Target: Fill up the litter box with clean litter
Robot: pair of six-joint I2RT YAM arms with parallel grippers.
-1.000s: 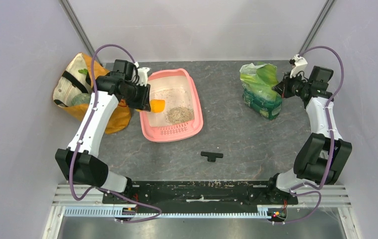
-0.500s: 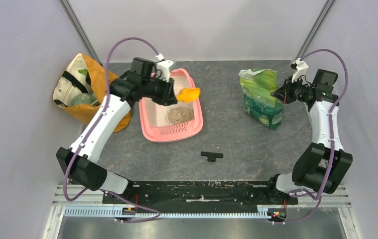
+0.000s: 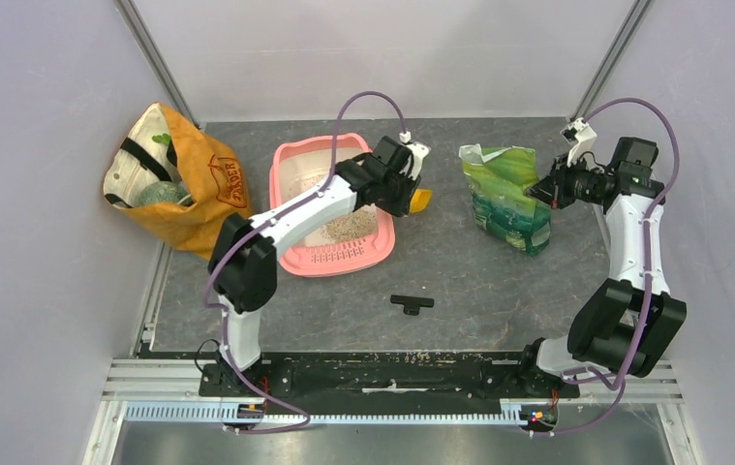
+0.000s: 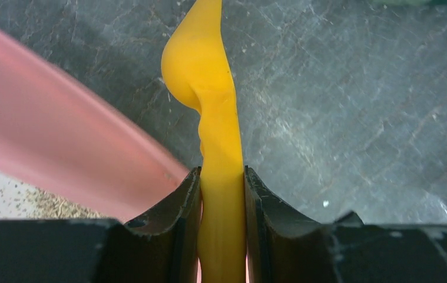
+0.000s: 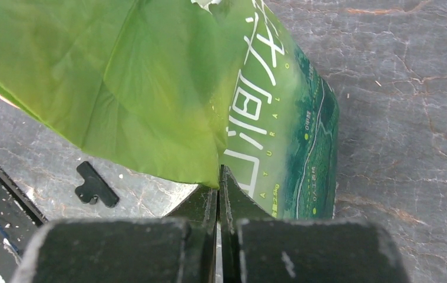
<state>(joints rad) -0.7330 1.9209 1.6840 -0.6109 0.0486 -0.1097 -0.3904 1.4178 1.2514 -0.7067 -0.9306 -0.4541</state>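
Observation:
The pink litter box (image 3: 339,256) lies at the table's back centre, with a pile of grey-beige litter (image 3: 349,225) inside near its slotted end. My left gripper (image 3: 412,192) hovers just past the box's right rim, shut on an orange scoop (image 3: 421,200). In the left wrist view the scoop (image 4: 206,82) stands edge-on between the jaws of that gripper (image 4: 222,177), with the pink rim (image 4: 62,147) and some litter (image 4: 26,200) at the left. My right gripper (image 3: 544,189) is shut on the top edge of a green foil bag (image 3: 504,194). The right wrist view shows the bag (image 5: 150,88) pinched by the gripper (image 5: 218,177).
An orange-tan fabric bag (image 3: 174,179) sits at the back left corner. A small black T-shaped piece (image 3: 412,303) lies on the table nearer the front, and shows as the black piece (image 5: 96,186) in the right wrist view. Grey walls enclose the table.
My left arm has swung from the box's left side across it to just past its right rim, carrying the scoop. The green bag, held by my right gripper, has shifted slightly toward the front.

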